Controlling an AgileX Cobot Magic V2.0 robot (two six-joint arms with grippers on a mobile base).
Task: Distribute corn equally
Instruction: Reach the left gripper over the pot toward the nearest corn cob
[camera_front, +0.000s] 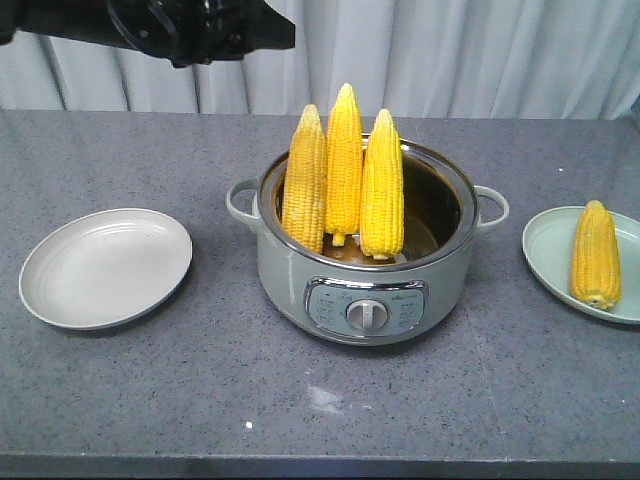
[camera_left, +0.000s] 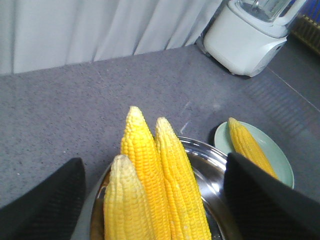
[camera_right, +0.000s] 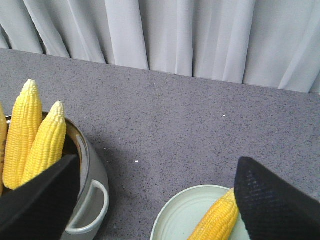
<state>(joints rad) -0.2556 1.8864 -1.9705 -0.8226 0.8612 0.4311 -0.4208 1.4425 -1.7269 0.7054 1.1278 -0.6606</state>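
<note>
Grey counter (camera_front: 200, 400), L to R: plate (camera_front: 105, 268), pot (camera_front: 290, 290) w/ 3 cobs (camera_front: 345, 170) upright, R plate (camera_front: 548, 245) w/ 4th cob (camera_front: 595, 255) lying flat. Your left gripper (camera_left: 152, 165), over the pot cobs, gapes wide; right gripper (camera_right: 157, 165) wide too.

**Item 1. Arm housing** (camera_front: 150, 25). Black and glossy, with a bulky build. It has rounded moulded sections with faint grey highlights, and its lower edge runs out to a sharp angular corner. Finer detail is lost in shadow. Seen in the front view only, partly cut off by the frame.

**Item 2. Left pincer** (camera_left: 153, 160). Its two left fingers (camera_left: 47, 200) are matt black, broad wedges that narrow to blunt corners. The faces carry a fine, regular dimpled grid that looks rubber-like. The edges are soft and blurred.

**Item 3. Right pincer** (camera_right: 157, 160). Its two right fingers (camera_right: 272, 200) have the same matt black finish and wedge form. They carry the same fine cross-hatched texture, which shows most clearly on the right-hand finger.
</note>
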